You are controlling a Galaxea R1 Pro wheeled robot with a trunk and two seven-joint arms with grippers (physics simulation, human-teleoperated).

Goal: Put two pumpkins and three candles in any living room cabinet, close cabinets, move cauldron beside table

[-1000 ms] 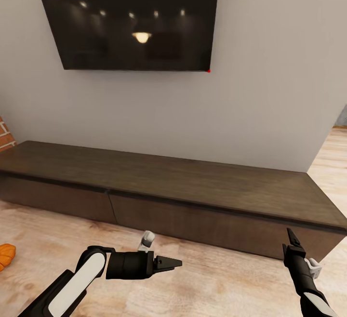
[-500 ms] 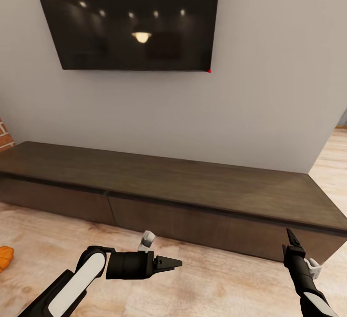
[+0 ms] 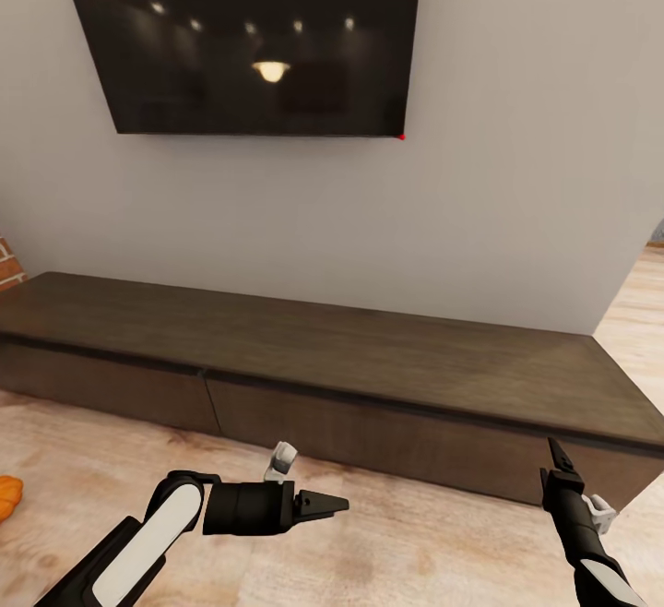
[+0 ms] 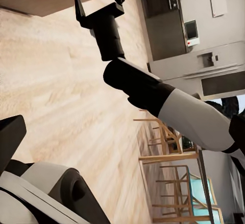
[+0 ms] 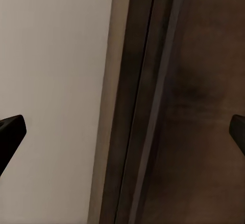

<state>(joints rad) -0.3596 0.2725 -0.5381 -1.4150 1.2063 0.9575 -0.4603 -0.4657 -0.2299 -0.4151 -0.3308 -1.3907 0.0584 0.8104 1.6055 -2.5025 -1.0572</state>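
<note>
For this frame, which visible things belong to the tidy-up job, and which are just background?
Job things:
cabinet, front panels shut
pumpkin, partly in view on the floor at the head view's left edge

Background:
wall screen
brick patch
kitchen appliances
wooden chairs

You see a dark brown cabinet (image 3: 369, 376), an orange pumpkin (image 3: 7, 496) at the edge, pale wood-grain floor (image 3: 415, 542), grey wall (image 3: 516, 173), black TV (image 3: 249, 35), black-and-white arms.
</note>
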